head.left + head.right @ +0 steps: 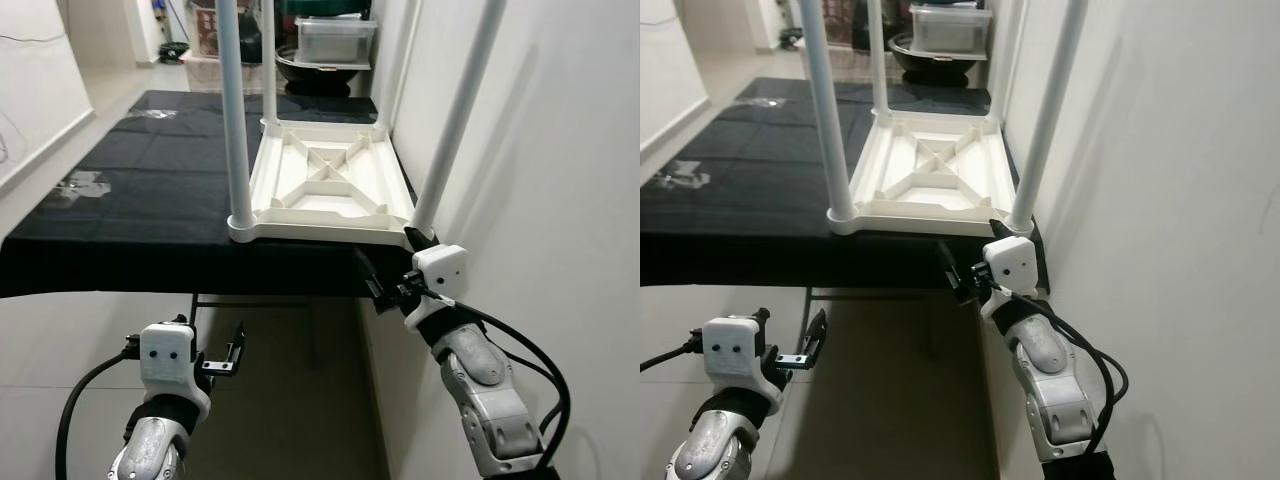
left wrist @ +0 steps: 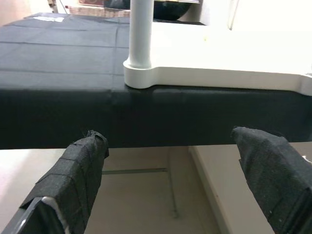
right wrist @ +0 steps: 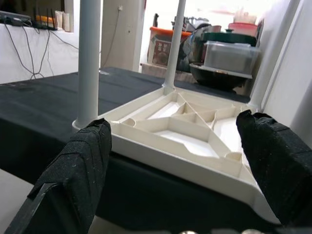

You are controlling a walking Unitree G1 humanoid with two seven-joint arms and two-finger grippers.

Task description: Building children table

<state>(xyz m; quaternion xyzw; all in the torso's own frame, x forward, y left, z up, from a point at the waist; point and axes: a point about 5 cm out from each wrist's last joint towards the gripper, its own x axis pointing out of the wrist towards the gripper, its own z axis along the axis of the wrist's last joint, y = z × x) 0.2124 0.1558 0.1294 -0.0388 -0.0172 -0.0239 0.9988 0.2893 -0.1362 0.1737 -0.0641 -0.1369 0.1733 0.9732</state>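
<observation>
Four white tubular legs stand fitted in upturned white ribbed plastic tabletop [image 1: 325, 185] on black-draped bench [image 1: 150, 170], just beyond right gripper [image 1: 965, 278]'s spread fingers; left gripper [image 1: 215, 350] spread, empty, below bench edge. Assembly apparently complete; flipping upright remains.

The right end effector [image 1: 392, 268] is raised to the near edge of the bench [image 1: 150, 160], just below its near right corner, with its two black fingers [image 3: 78, 170] spread wide apart and holding nothing, and the silver forearm slants up to it from below. The left end effector [image 1: 215, 345] sits lower, under and in front of that same near edge of the bench and well apart from it, its fingers [image 2: 73, 175] likewise spread wide and empty, pointing toward the bench edge.
</observation>
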